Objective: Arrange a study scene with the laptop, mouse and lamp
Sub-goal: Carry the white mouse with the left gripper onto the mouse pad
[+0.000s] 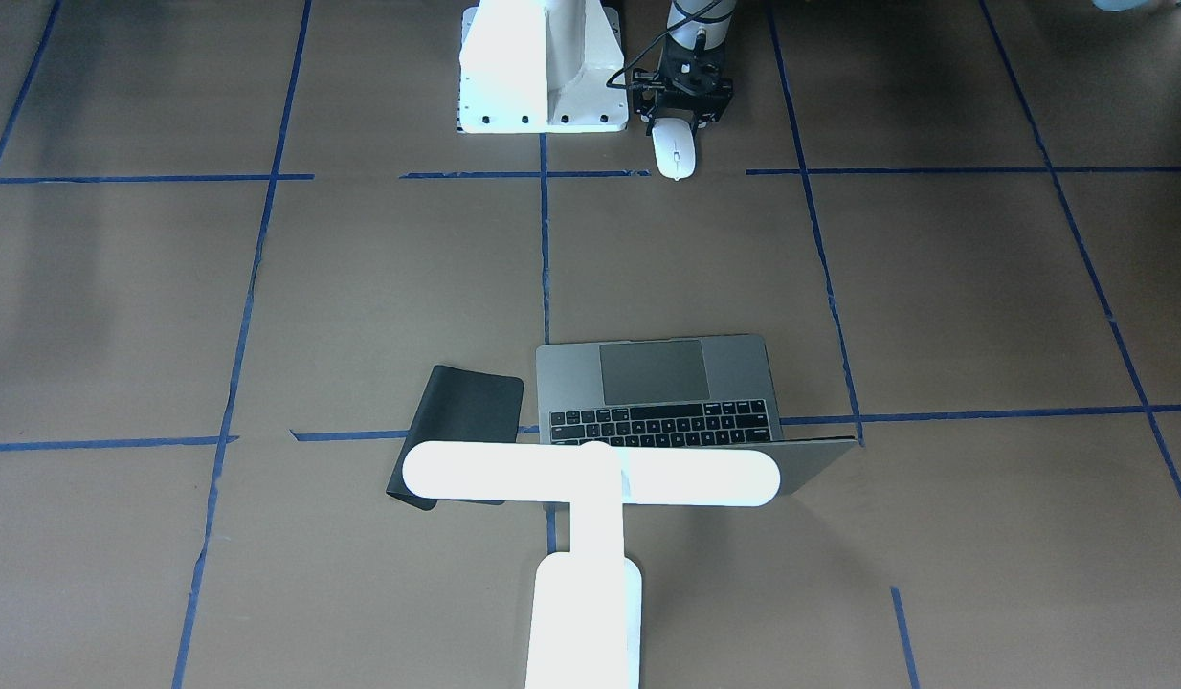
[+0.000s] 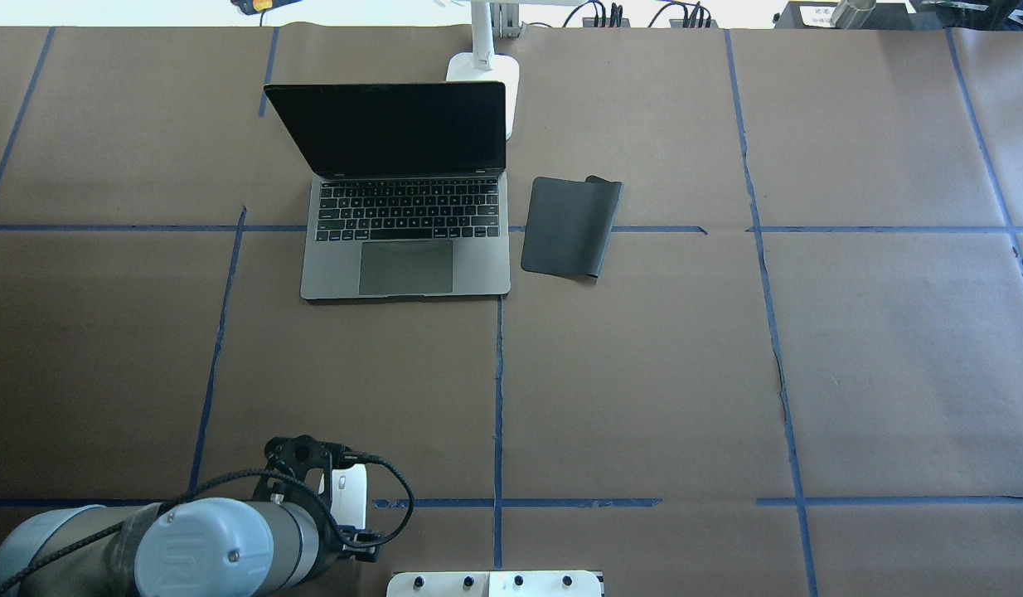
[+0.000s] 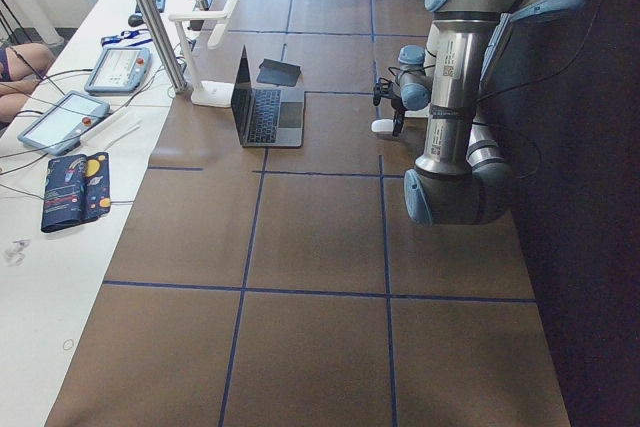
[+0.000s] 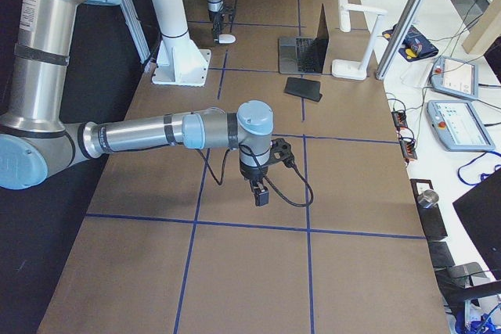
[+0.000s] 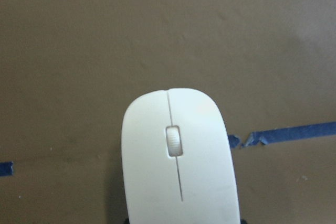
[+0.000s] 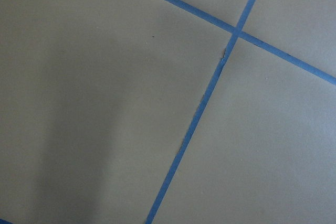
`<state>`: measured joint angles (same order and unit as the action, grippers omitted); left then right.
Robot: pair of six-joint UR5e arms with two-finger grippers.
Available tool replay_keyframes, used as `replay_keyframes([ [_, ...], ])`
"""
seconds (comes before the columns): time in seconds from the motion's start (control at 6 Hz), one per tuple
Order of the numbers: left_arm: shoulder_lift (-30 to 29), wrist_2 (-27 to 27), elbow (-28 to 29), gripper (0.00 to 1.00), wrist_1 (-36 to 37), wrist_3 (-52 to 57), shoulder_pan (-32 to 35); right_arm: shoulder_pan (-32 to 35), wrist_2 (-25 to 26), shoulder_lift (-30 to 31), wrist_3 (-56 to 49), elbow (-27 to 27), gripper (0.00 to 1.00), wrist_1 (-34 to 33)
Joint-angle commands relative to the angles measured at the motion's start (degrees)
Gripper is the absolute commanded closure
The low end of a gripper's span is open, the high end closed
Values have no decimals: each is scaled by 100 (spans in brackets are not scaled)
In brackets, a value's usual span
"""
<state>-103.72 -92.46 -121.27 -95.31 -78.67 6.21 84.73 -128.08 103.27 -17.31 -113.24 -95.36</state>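
Note:
The white mouse [image 1: 675, 151] is near my base, just past the blue tape line, its rear end between the fingers of my left gripper [image 1: 678, 122], which is shut on it. It fills the lower middle of the left wrist view [image 5: 178, 156] and shows in the overhead view [image 2: 349, 489]. The grey laptop [image 2: 408, 249] stands open at the far middle of the table. The white lamp [image 1: 590, 476] stands behind the laptop's screen. My right gripper [image 4: 261, 195] hangs over bare table in the exterior right view only; I cannot tell whether it is open or shut.
A flat black pad [image 2: 569, 224] lies right of the laptop, one far corner curled up. The white bolted pedestal [image 1: 543, 67] stands by my base next to the mouse. Brown paper with blue tape lines [image 6: 210, 98] covers the table.

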Motion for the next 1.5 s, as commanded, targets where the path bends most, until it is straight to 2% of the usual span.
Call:
replay_keyframes([
  [0.0, -689, -506, 24, 81, 309, 666, 589, 0, -189, 9, 9, -5, 0, 9],
  [0.17, -1381, -623, 338, 81, 625, 764, 801, 0, -199, 26, 0, -14, 0, 9],
  [0.33, -2023, -624, 1028, 81, 550, 1061, 1012, 0, -199, 27, 9, -14, 0, 17],
  [0.5, -2934, -702, 2027, 81, 531, 1168, 1284, 0, -199, 35, 9, -14, 0, 18],
  [0.83, -3914, -1176, 3716, 81, -386, 1389, 1803, 0, -191, 35, 9, -14, 0, 26],
  [1.0, -4789, -1177, 4969, 81, -592, 1389, 1997, 0, -191, 35, 9, -14, 0, 26],
  [1.17, -5198, -1186, 5860, 81, -1185, 1389, 2138, 0, -191, 35, 0, -5, 0, 18],
  [1.33, -5489, -1186, 6513, 82, -1505, 1389, 2278, 0, -191, 35, 9, -5, 0, 18],
])
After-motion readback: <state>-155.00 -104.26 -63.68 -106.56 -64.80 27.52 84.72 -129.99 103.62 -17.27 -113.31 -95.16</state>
